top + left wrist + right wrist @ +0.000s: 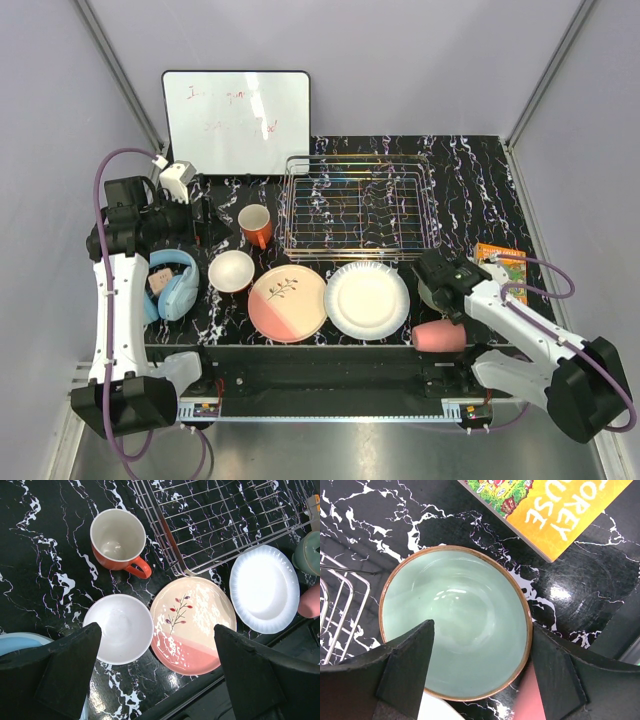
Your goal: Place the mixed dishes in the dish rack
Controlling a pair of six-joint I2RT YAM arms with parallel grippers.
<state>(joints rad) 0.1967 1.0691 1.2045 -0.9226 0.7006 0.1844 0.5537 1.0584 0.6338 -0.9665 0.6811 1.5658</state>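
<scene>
The silver wire dish rack (360, 205) stands empty at the back middle. Left of it stands the orange mug; in front of it lie the white bowl (231, 270), pink-and-cream twig plate (288, 302) and white fluted plate (366, 299). The pink cup (440, 335) lies on its side at the front right. My right gripper (482, 670) is open over the mint-green bowl (455, 622), one finger above its inside and the other just outside its rim. My left gripper (157, 680) is open and empty, high above the left side of the table.
Blue headphones (175, 283) lie at the left below the left arm. An orange book (555, 505) lies right behind the mint bowl. A whiteboard (237, 120) leans at the back left. The rack's corner (335, 595) is behind the mint bowl.
</scene>
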